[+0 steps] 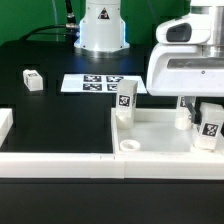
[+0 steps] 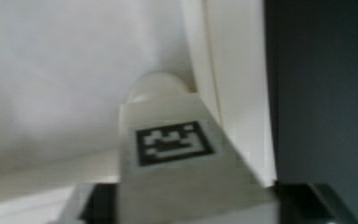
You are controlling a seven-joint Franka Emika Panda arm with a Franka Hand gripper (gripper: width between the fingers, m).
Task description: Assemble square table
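Note:
The white square tabletop (image 1: 150,133) lies at the exterior view's lower right, rim up, with a round corner socket (image 1: 128,146) showing. One tagged white leg (image 1: 125,99) stands at its far corner. My gripper (image 1: 203,110) hangs over the tabletop's right part, closing on another tagged leg (image 1: 211,126) that reaches down into the tray. In the wrist view this leg (image 2: 172,140) fills the space between my dark fingers (image 2: 101,205), beside the tabletop's raised rim (image 2: 234,70). A third leg (image 1: 33,79) lies alone on the black table at the left.
The marker board (image 1: 95,84) lies flat in front of the robot base (image 1: 102,28). White border bars run along the front (image 1: 60,160) and the left edge (image 1: 5,125). A white post (image 1: 183,119) stands in the tray next to my gripper.

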